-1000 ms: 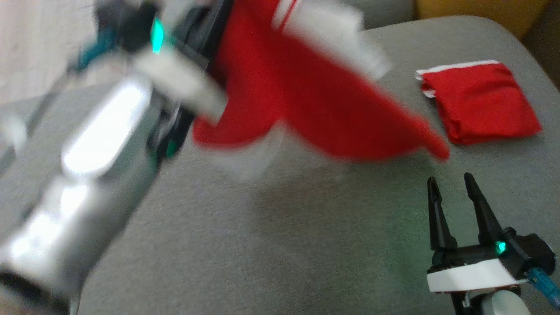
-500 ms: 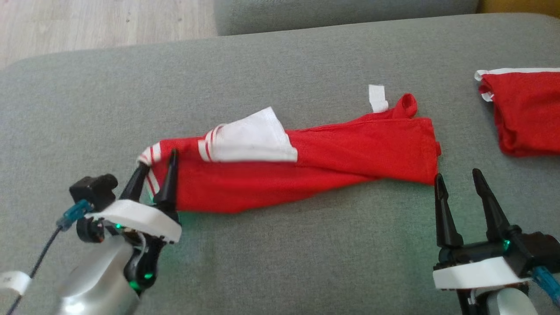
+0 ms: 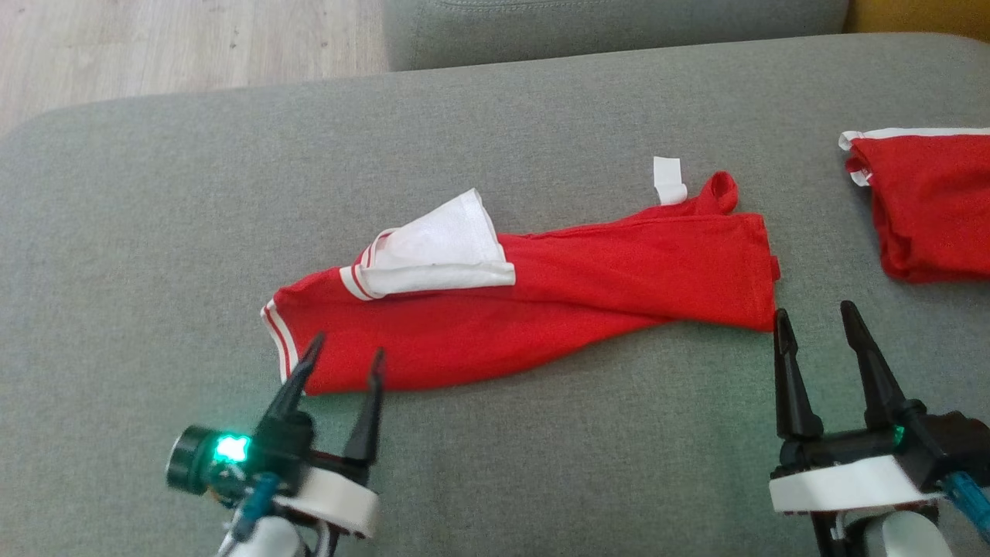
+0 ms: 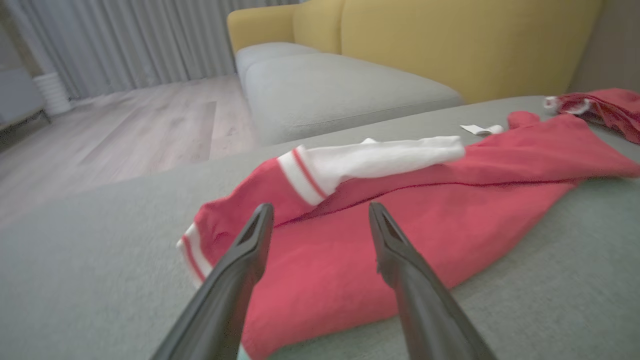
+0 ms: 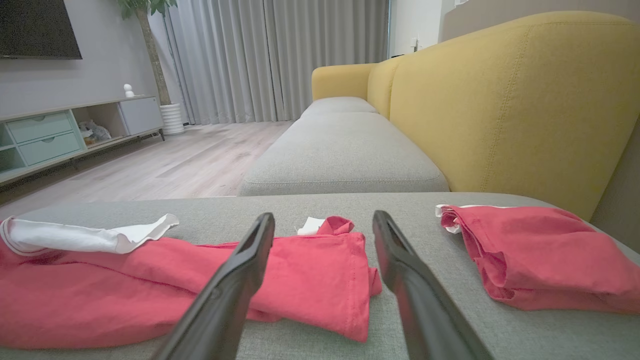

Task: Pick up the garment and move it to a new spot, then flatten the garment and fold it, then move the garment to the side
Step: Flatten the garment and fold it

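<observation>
Head view: the red garment (image 3: 541, 302) lies stretched left to right across the middle of the grey cushion (image 3: 495, 116), with a white sleeve (image 3: 441, 251) folded over its left part. The left gripper (image 3: 348, 346) sits at the garment's near left corner, fingers spread and gripping nothing. The right gripper (image 3: 814, 309) is just near of the garment's right end, jaws apart and empty. A second red garment (image 3: 928, 209) lies folded at far right.

Left wrist view: the spread fingers frame plain red cloth (image 4: 192, 252).

Right wrist view: the open fingers point at the garment's right end, with a yellow sofa back (image 5: 500, 100) beyond.
</observation>
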Controlling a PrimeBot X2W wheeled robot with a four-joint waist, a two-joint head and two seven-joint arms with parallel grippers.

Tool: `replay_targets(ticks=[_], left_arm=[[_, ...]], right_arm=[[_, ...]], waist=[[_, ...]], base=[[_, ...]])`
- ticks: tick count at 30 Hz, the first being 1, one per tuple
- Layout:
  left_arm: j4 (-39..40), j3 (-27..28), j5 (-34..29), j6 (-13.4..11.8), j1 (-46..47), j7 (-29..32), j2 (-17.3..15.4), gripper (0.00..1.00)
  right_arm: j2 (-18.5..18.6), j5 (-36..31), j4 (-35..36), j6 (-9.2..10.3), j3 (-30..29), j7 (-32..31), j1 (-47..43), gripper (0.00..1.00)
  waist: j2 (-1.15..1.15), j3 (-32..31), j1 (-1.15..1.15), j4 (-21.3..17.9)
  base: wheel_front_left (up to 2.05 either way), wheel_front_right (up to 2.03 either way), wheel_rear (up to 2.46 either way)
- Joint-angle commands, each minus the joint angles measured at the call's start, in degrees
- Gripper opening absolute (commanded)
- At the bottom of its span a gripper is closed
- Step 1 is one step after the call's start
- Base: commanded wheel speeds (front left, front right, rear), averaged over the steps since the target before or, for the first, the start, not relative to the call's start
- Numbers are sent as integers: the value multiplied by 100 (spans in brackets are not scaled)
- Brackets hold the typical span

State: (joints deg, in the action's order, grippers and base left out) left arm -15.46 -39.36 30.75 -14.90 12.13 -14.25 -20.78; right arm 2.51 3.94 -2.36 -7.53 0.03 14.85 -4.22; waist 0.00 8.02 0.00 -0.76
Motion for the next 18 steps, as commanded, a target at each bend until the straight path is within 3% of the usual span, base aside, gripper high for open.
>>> replay_targets(ticks=[1, 5, 8, 13, 18], left_arm=[[443, -43, -472, -188, 298, 72, -283, 100], [747, -537, -1264, -274, 763, 502, -439, 100], [695, -851, -1709, -203, 1262, 883, -346, 100], [250, -1078, -1942, 57, 1970, 1258, -80, 100], [-336, -1260, -1865, 554, 2426, 1415, 124, 100]], right_arm=[[37, -55, 161, 4, 118, 15, 66, 100], [37, -56, 124, 4, 160, 15, 65, 100], [37, -54, 84, 4, 246, 15, 91, 100], [37, -62, 61, 4, 358, 15, 176, 100], [37, -117, 72, 4, 327, 15, 219, 100]], waist=[[0, -24, 0, 1], [0, -49, 0, -9], [0, -32, 0, -69], [0, 81, 0, -211], [0, 251, 0, -289]], base=[[0, 0, 0], [0, 0, 0], [0, 0, 0], [0, 0, 0], [0, 0, 0]])
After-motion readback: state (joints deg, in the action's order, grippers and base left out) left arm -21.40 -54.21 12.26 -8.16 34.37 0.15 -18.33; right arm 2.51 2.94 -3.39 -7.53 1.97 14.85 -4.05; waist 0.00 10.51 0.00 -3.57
